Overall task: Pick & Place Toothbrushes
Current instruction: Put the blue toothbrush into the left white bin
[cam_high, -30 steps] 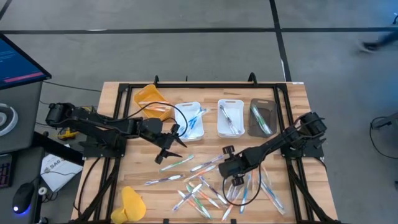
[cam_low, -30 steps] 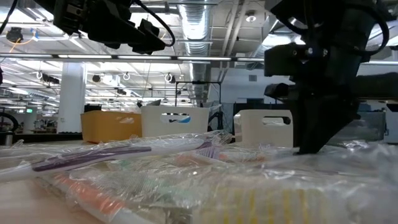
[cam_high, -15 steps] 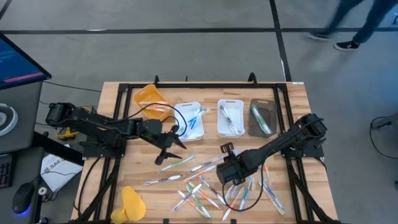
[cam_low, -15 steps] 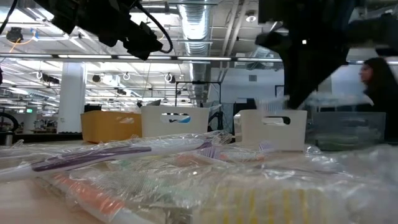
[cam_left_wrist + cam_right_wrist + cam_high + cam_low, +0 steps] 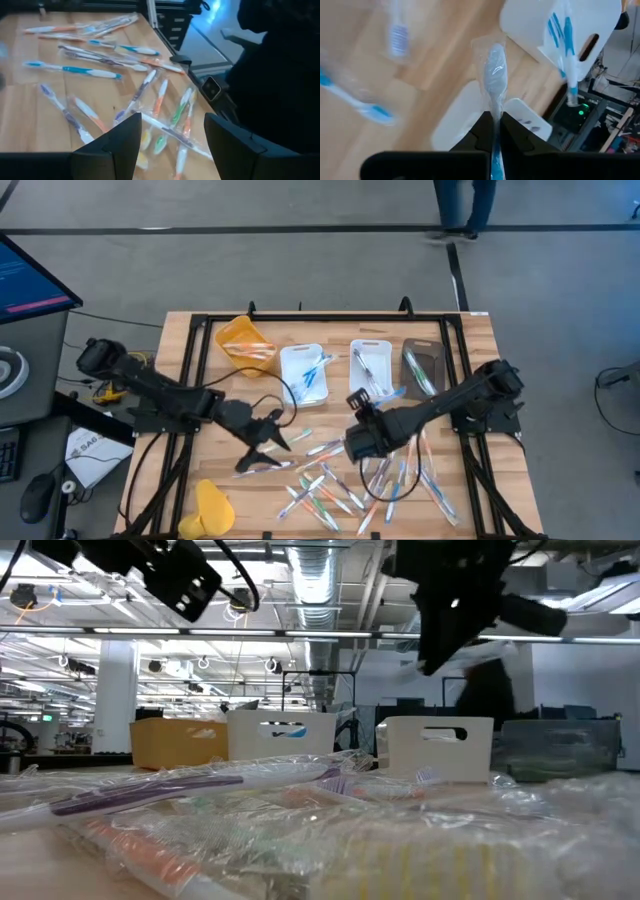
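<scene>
Several toothbrushes (image 5: 330, 480) in clear wrappers lie scattered flat on the wooden table's near middle, also visible in the left wrist view (image 5: 100, 72). My right gripper (image 5: 495, 125) hangs above the table next to the white trays, shut on one wrapped toothbrush (image 5: 495, 65) with a white head and a blue handle. It shows in the high view as well (image 5: 366, 416). My left gripper (image 5: 170, 145) is open and hovers over the left part of the pile (image 5: 262, 448), with nothing between its fingers. My right gripper pinches the wrapped toothbrush by its handle (image 5: 494, 114) between the two fingers. The fingers lie along the handle and slant downward toward the far trays. The head end in its clear wrapper (image 5: 495, 55) sticks out past the fingertips. The toothbrush is lifted clear of the table.
Along the far side stand a yellow bin (image 5: 245, 340), a white tray holding blue toothbrushes (image 5: 305, 375), a second white tray (image 5: 370, 368) and a dark tray (image 5: 422, 368). A yellow object (image 5: 210, 505) lies at the near left corner. A black frame (image 5: 330, 313) borders the table.
My right gripper has risen off the pile with the toothbrush, turned at the wrist and moved toward the far white trays. My left gripper, still open, has swung toward the table's near edge over the scattered toothbrushes.
</scene>
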You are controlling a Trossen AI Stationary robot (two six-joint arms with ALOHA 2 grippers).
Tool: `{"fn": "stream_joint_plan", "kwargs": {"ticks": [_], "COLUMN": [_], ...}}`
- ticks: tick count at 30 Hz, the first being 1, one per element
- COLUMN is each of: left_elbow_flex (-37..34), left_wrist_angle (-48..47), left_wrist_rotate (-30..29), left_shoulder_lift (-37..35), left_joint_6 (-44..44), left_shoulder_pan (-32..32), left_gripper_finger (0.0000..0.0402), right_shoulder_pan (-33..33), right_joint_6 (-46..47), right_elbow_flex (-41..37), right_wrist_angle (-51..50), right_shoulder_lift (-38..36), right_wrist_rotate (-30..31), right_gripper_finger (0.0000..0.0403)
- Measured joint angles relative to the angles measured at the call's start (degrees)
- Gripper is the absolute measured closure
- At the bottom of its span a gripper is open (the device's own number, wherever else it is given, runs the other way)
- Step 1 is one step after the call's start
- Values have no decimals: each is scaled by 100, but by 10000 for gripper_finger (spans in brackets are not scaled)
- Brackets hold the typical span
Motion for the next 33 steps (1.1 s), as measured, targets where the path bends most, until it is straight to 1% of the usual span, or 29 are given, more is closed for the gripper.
{"fn": "stream_joint_plan", "kwargs": {"ticks": [4,6,11,16,21,25,30,33], "left_elbow_flex": [0,0,0,0,0,0,0,0], "left_wrist_angle": [26,33,53,69,80,100,116,166], "left_wrist_rotate": [-1022,-1429,-2229,-2978,-3249,-3274,-3278,-3487], "left_shoulder_lift": [-2,-2,-2,-2,-2,-2,-2,73], "left_joint_6": [-416,-615,-1066,-1216,-1378,-1591,-2057,-2369], "left_shoulder_pan": [-554,-804,-1336,-1704,-1789,-1787,-1787,-1795], "left_gripper_finger": [193,193,193,193,193,193,193,193], "right_shoulder_pan": [-432,-635,-1111,-1540,-1832,-1978,-2034,-2040], "right_joint_6": [-686,-1160,-2359,-3180,-3675,-4105,-4572,-4819], "right_elbow_flex": [0,0,2,4,7,7,7,9], "right_wrist_angle": [483,794,1608,2214,2581,2759,3322,3671], "right_shoulder_lift": [0,0,0,-2,-2,-4,46,42], "right_wrist_rotate": [7,6,-22,-140,-213,-579,-773,-1032], "right_gripper_finger": [397,397,397,397,392,397,397,397]}}
